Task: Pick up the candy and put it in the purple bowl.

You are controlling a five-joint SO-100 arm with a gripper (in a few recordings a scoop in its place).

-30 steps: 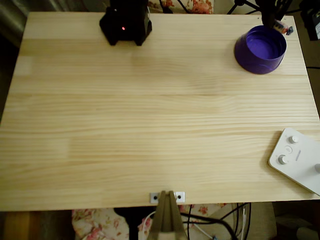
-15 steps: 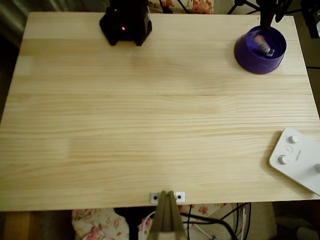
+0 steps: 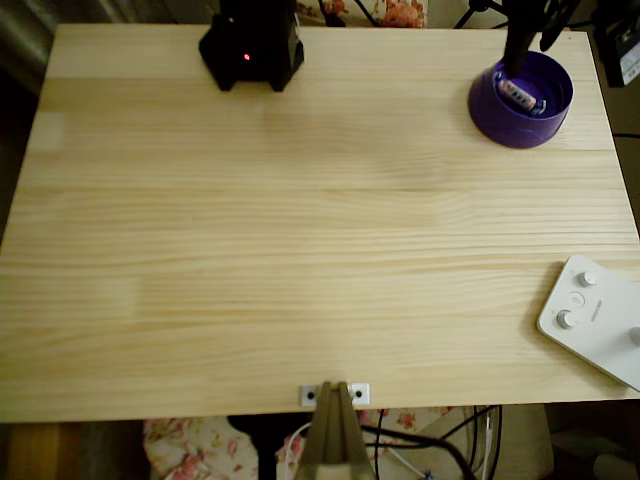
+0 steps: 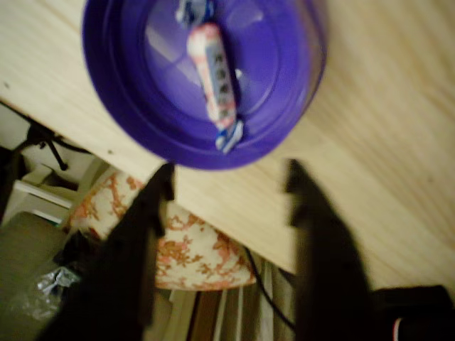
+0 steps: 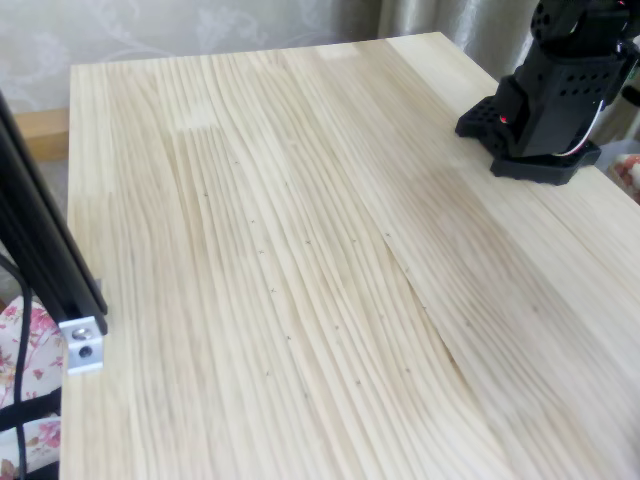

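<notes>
The purple bowl (image 3: 495, 112) stands at the back right corner of the table in the overhead view. The candy (image 3: 517, 95) lies inside it, pinkish with twisted wrapper ends. In the wrist view the candy (image 4: 213, 71) rests lengthwise on the violet floor of the bowl (image 4: 106, 99), free of the fingers. My gripper (image 4: 227, 188) is open with nothing between its dark fingers (image 4: 153, 206), just outside the bowl's rim. From overhead, the gripper (image 3: 525, 50) hangs over the bowl's far edge.
The arm's black base (image 3: 252, 45) sits at the back of the table, also seen in the fixed view (image 5: 545, 110). A white button-covered device (image 3: 598, 320) lies at the right front. A metal clamp (image 3: 335, 395) grips the front edge.
The candy went from behind the bowl, in my gripper, into the bowl. It was let go there, and the gripper has drawn back to the bowl's far rim.
</notes>
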